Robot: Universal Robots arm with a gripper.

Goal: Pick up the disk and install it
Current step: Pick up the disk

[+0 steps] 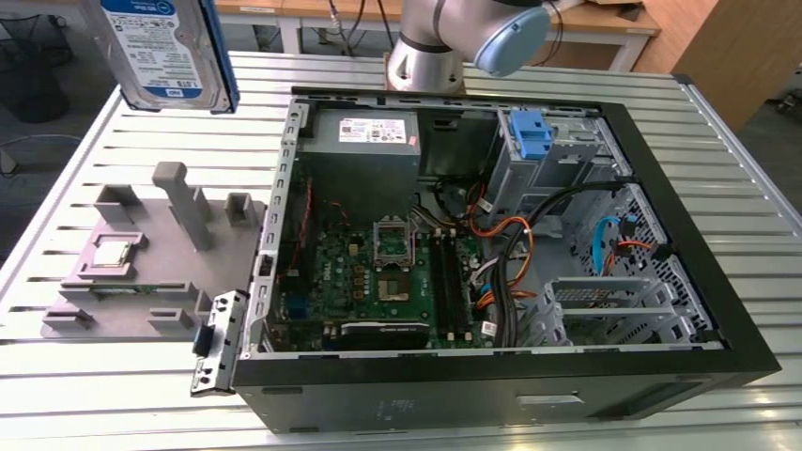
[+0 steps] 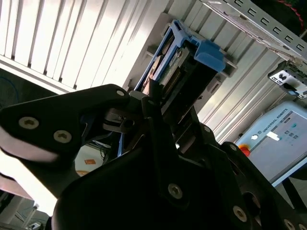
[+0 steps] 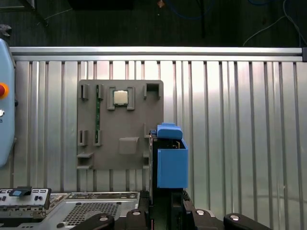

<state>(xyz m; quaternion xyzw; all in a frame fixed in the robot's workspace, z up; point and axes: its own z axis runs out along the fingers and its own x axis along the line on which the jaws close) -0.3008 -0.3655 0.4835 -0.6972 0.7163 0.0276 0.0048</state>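
The disk (image 1: 165, 52) hangs in the air at the upper part of the exterior view's left, label side showing, with its blue carrier along the edge. It is well above the table and apart from the open computer case (image 1: 501, 244). In both wrist views the disk (image 3: 170, 160) is seen edge-on, its blue end tab (image 2: 209, 52) pointing away from my gripper (image 3: 165, 203). The black fingers (image 2: 153, 112) are shut on the disk's near end. The grey drive bay (image 1: 558, 155) stands at the case's far corner, with an upright blue bracket (image 1: 532, 136) fixed to it.
A grey fixture plate (image 1: 150, 263) with slots and a small chip lies on the slatted table beside the case, to the left of the disk in the first wrist view (image 3: 120, 124). Cables cross the case interior (image 1: 527, 244). A control pendant (image 2: 283, 129) sits off the table.
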